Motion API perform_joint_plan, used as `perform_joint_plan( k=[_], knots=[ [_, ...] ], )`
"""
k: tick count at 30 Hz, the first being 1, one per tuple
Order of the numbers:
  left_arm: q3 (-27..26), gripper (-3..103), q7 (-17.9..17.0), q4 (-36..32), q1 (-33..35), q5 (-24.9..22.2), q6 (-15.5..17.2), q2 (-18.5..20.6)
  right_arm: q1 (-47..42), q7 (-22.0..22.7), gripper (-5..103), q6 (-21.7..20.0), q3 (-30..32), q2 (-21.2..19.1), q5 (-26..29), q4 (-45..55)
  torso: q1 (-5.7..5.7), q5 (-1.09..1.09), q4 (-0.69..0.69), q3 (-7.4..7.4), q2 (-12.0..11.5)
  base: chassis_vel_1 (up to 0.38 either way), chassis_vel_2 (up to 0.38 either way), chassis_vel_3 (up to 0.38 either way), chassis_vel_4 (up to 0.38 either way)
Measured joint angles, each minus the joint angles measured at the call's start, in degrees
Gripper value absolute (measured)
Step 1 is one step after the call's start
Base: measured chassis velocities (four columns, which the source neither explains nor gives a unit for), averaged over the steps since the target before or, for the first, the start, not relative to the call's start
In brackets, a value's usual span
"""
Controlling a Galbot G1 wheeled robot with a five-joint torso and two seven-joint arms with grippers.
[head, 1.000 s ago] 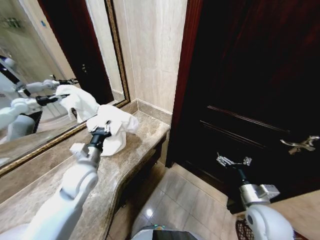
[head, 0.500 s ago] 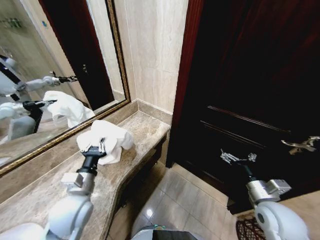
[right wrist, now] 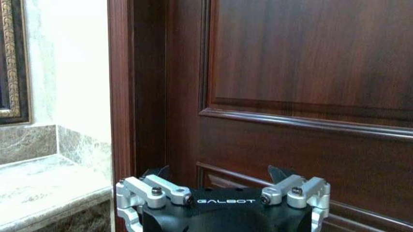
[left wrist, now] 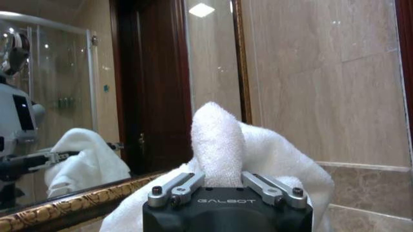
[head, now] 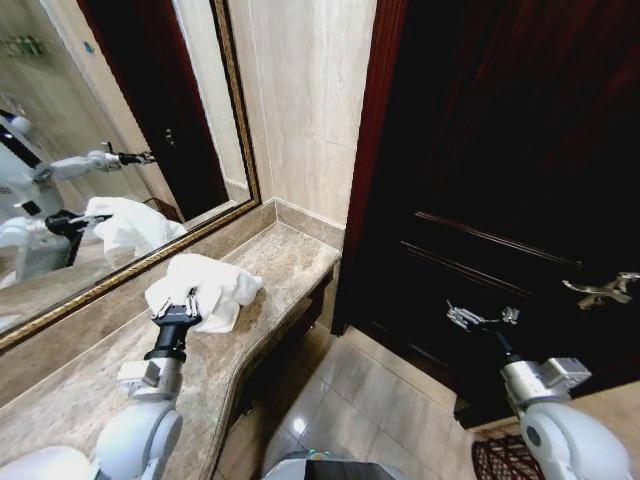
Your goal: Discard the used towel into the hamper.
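Fingers [left wrist: 193,180] of the left gripper [head: 178,305] pinch the white towel [head: 215,285] at ten o'clock over the tabletop [head: 290,258], needing a firm clamp; right gripper [head: 482,317] waits spread.

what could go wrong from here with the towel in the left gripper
The left gripper pinches only one fold of the white towel; the rest bunches loose over the marble counter, so it could slip free or drag when carried. The hamper sits low on the floor at the robot's right, past the counter edge, with the idle right gripper hanging open near the dark door, so the swing across might snag the towel.
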Motion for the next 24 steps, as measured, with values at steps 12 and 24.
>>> perform_joint_plan(
  k=[12,24],
  knots=[
    [1.2,7,-0.4,-1.3,-0.3,1.3,0.1,0.0,-0.1,-0.1,100,0.2,-0.3,-0.4,-0.1,-0.7,0.0,-0.06,-0.01,0.0,0.0,0.064,-0.066,-0.08,0.068],
    [3.0,7,-1.7,-1.8,-0.3,2.8,-0.3,-0.6,-0.5,-0.5,100,1.1,-0.6,-0.2,-0.3,-1.0,-0.03,-0.02,0.0,-0.01,0.0,0.164,-0.159,-0.148,0.159]
  ],
)
